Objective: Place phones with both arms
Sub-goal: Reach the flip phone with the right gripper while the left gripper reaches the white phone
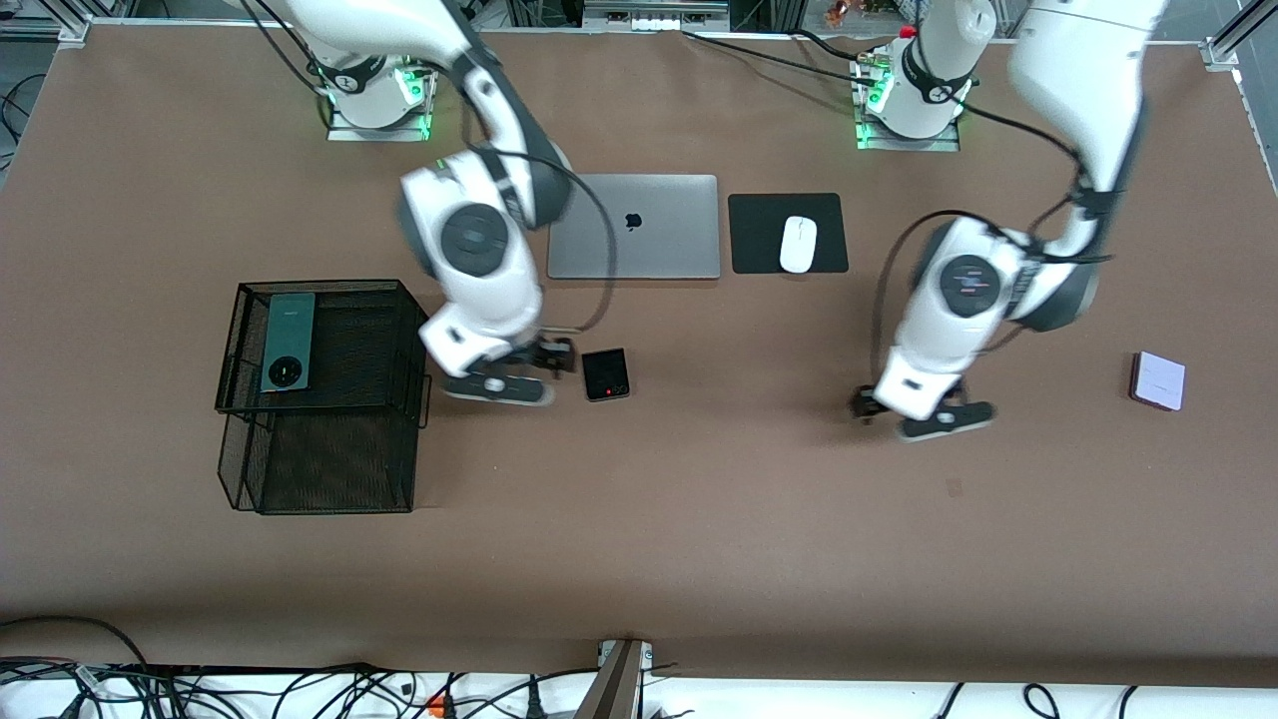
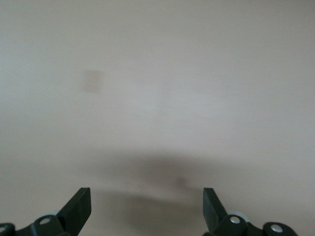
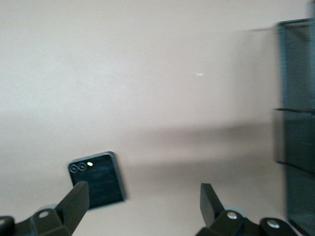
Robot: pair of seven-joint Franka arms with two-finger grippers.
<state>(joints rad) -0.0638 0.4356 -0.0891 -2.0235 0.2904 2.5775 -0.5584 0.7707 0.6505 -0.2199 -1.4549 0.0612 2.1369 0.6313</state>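
A long dark-green phone (image 1: pixel 288 342) lies on the top shelf of a black mesh rack (image 1: pixel 329 469) toward the right arm's end of the table. A squarish black phone (image 1: pixel 606 374) lies flat on the table, nearer to the front camera than the laptop. My right gripper (image 1: pixel 552 358) hangs high beside it, open and empty. In the right wrist view the black phone (image 3: pixel 96 179) sits just off one fingertip of the right gripper (image 3: pixel 142 189). A pale lilac-white phone (image 1: pixel 1158 380) lies toward the left arm's end. My left gripper (image 1: pixel 863 403) (image 2: pixel 146 194) is open over bare table.
A closed silver laptop (image 1: pixel 633 227) and a white mouse (image 1: pixel 798 244) on a black pad (image 1: pixel 759 235) lie near the robots' bases. The mesh rack (image 3: pixel 298 123) shows at the edge of the right wrist view. Brown tabletop (image 1: pixel 759 499) stretches toward the front camera.
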